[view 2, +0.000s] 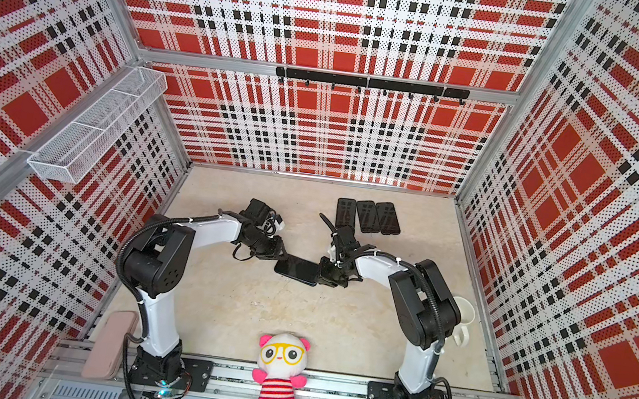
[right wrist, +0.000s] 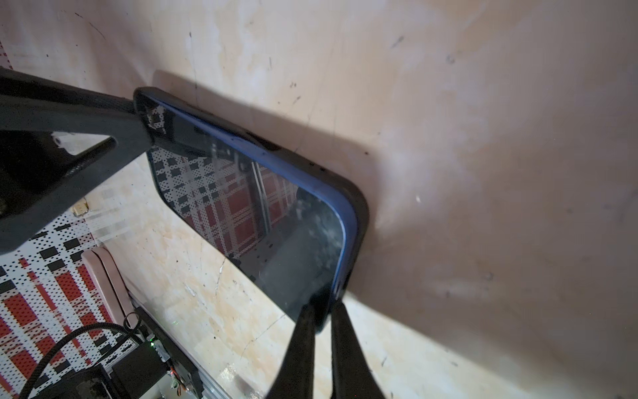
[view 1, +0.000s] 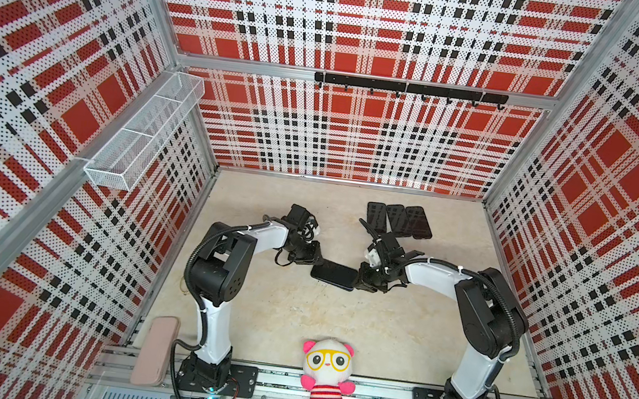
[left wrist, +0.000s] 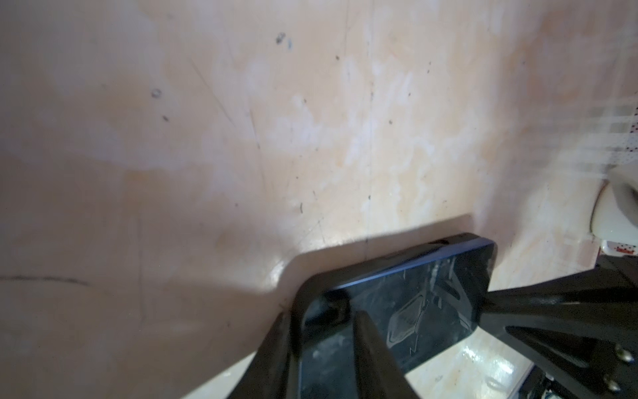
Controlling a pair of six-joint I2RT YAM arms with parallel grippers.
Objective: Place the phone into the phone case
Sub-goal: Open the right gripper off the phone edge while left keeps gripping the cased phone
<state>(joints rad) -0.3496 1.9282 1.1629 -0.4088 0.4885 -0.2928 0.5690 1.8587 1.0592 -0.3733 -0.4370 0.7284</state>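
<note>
- A dark phone (view 1: 335, 274) with a blue edge is at the middle of the beige table (view 1: 293, 323), lying crosswise between the two arms in both top views.
- A black phone case (right wrist: 360, 221) wraps its rim. I cannot tell whether the phone is pressed fully into it.
- The left gripper (view 1: 315, 265) is around one short end. In the left wrist view one finger (left wrist: 373, 349) lies over the screen and the other is outside the case rim.
- The right gripper (view 1: 359, 279) pinches the opposite end, its two narrow fingers closed on a corner.
- Three more dark phones (view 1: 398, 220) lie side by side near the back wall.
- A plush panda (view 1: 325, 381) sits on the front rail, well away from the grippers.
- A pink pouch (view 1: 155, 349) lies at the front left corner.
</note>
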